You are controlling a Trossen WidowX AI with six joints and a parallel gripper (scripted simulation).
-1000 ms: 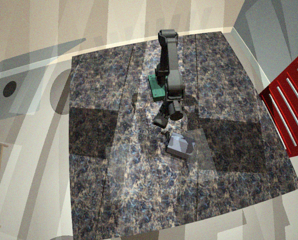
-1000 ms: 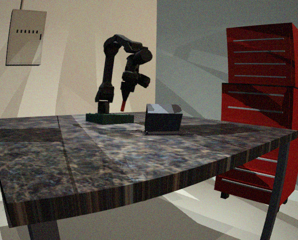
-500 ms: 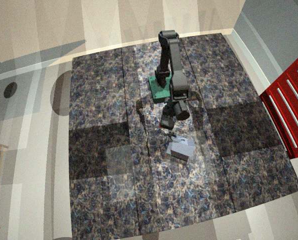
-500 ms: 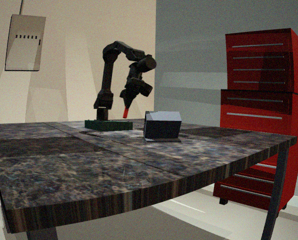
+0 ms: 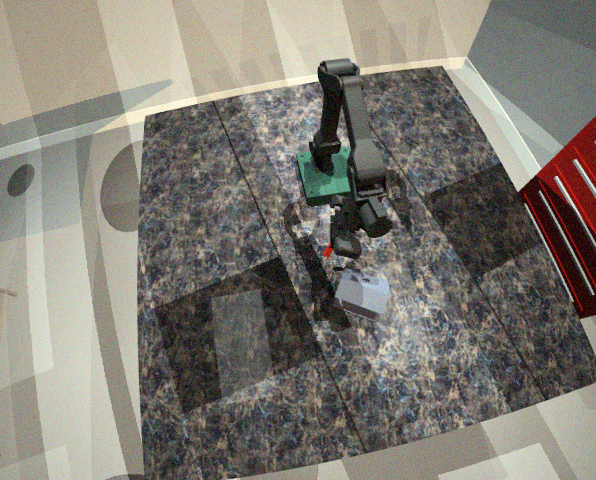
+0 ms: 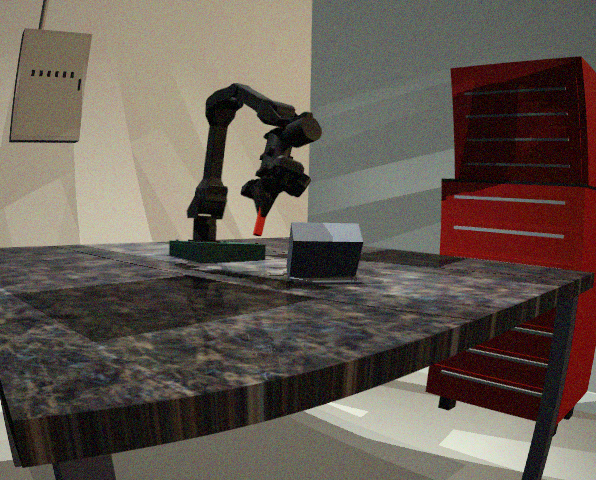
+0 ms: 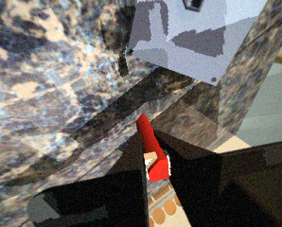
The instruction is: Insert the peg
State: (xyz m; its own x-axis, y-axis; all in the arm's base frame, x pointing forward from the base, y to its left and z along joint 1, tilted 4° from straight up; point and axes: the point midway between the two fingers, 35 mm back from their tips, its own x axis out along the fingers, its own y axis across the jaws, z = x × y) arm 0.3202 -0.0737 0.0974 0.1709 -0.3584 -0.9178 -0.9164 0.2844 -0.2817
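My gripper (image 5: 334, 246) (image 6: 263, 206) (image 7: 146, 135) is shut on the red peg (image 5: 327, 251) (image 6: 258, 223) (image 7: 149, 142) and holds it in the air, tilted, its free end pointing down and forward. The grey sloped panel block (image 5: 363, 292) (image 6: 324, 248) (image 7: 193, 43) stands on the table just beyond the peg. Its dark hole (image 5: 363, 278) (image 7: 194, 4) shows in the sloped face, at the top edge of the wrist view. The peg's tip is short of the panel and apart from it.
The arm stands on a green base plate (image 5: 319, 183) (image 6: 216, 250) behind the gripper. A red tool cabinet (image 5: 577, 217) (image 6: 525, 217) stands off the table's right side. The table edge (image 6: 288, 392) is far in front.
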